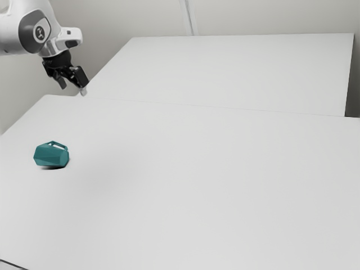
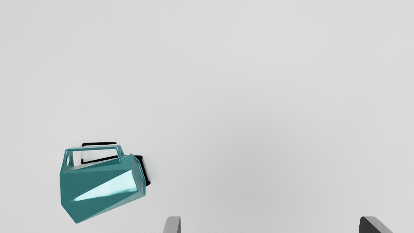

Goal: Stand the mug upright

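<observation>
The gripper (image 1: 73, 90) hangs in the air at the exterior view's upper left, above the table's far edge and well away from the mug. A teal faceted mug (image 1: 52, 155) lies on its side on the table, its handle upward. In the wrist view the same mug (image 2: 102, 187) rests beyond one finger's outer side, its handle and a dark shadow visible. Wide apart and with nothing between them, the two fingertips of the gripper (image 2: 270, 225) stand open.
The white table (image 1: 197, 185) stretches across the exterior view. Behind it is another white surface (image 1: 236, 73), reaching toward the wall. A thin dark line (image 1: 12, 264) crosses the lower left corner.
</observation>
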Motion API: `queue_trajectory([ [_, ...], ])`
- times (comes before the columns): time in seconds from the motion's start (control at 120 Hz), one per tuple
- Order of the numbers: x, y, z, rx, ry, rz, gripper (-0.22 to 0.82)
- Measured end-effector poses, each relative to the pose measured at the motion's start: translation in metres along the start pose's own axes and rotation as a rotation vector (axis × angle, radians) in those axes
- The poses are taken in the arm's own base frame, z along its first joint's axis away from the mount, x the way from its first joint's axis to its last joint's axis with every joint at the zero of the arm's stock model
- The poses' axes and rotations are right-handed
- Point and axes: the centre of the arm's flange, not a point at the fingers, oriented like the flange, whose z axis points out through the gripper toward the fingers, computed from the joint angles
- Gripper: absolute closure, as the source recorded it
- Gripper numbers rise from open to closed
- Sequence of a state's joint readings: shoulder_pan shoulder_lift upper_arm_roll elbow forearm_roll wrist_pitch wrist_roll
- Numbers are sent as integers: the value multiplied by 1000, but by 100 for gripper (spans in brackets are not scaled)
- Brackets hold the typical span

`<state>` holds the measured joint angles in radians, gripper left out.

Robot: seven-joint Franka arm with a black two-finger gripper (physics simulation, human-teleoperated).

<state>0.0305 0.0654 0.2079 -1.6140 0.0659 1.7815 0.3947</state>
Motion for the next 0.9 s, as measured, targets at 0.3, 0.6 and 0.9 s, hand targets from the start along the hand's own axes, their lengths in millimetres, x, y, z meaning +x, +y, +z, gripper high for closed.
queue_trajectory([
  [0.3, -16, -47, 19, -89, 21, -103, 0],
  [0.6, -62, -144, 89, -219, 0, -244, 0],
  [0.9, -111, -223, 145, -303, 7, -288, 0],
])
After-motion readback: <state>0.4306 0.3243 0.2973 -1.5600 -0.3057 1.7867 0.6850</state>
